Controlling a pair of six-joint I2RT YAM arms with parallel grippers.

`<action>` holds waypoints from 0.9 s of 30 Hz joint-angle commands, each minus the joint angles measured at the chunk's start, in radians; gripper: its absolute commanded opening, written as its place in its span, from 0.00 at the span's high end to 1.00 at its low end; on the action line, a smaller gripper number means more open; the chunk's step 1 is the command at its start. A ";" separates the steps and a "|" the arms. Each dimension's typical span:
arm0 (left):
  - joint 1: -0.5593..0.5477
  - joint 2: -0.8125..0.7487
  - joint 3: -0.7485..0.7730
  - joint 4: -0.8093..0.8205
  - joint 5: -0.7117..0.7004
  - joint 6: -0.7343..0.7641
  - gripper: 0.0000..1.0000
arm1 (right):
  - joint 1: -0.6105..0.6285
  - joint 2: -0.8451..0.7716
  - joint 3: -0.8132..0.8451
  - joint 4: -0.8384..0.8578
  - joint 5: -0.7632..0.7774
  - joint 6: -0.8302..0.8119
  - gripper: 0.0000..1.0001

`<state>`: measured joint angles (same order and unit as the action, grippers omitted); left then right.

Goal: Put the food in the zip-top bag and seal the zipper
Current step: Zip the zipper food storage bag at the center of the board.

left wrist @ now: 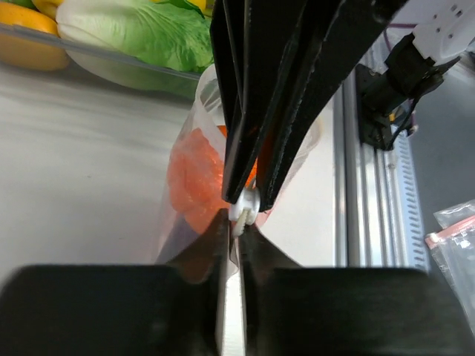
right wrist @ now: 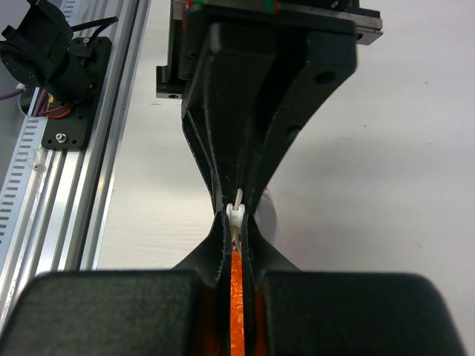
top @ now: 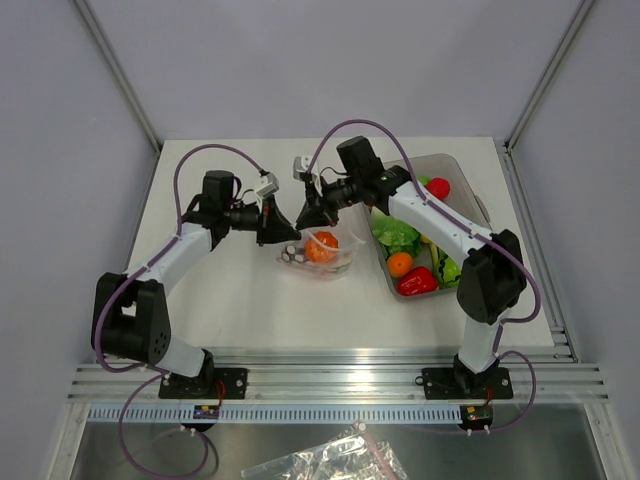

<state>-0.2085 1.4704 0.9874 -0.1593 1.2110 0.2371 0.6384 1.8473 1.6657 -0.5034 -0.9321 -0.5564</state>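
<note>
Top external view, and both arms meet mid-worktop (top: 230, 290), a matte white slab. The left pincer (top: 289, 233) and right pincer (top: 309, 217) come nose to nose over the zip-top bag (top: 338, 258). It's a crinkly clear pouch, standing puffed on the worktop just left of the tub (top: 470, 190). Inside the film sits a glossy round orange piece (top: 321, 247), its colour blurred by the plastic.

Left wrist view, close in: black wedge-shaped fingers from below and from above are both pressed together on the zipper (left wrist: 244, 207). That's a narrow whitish ridged strip, squeezed thin where the tips meet. The two sets of tips are touching or all but touching.

Right wrist view agrees: two dark tapered pairs are clamped on that same pale strip, with orange glowing in the slit beneath.

Over in the clear hard-walled tub lie ruffled green lettuce (top: 397, 235) and a shiny red bell pepper (top: 417, 282).
</note>
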 commanded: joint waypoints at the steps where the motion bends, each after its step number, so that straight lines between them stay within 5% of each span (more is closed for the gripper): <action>1: 0.004 -0.010 0.022 0.044 0.044 0.001 1.00 | -0.003 0.006 0.020 0.022 -0.027 0.018 1.00; 7: 0.004 -0.036 0.008 0.058 0.022 -0.005 1.00 | -0.003 0.000 -0.001 0.008 -0.011 0.010 1.00; 14: 0.029 -0.134 -0.116 0.306 -0.065 -0.148 1.00 | -0.013 -0.051 -0.082 0.022 0.001 0.019 1.00; 27: 0.072 -0.166 -0.145 0.371 -0.134 -0.206 1.00 | -0.059 -0.168 -0.224 0.029 0.024 0.032 1.00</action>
<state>-0.1738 1.3479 0.8452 0.0864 1.1309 0.0559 0.6003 1.7321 1.4708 -0.4149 -0.9257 -0.5407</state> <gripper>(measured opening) 0.002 0.033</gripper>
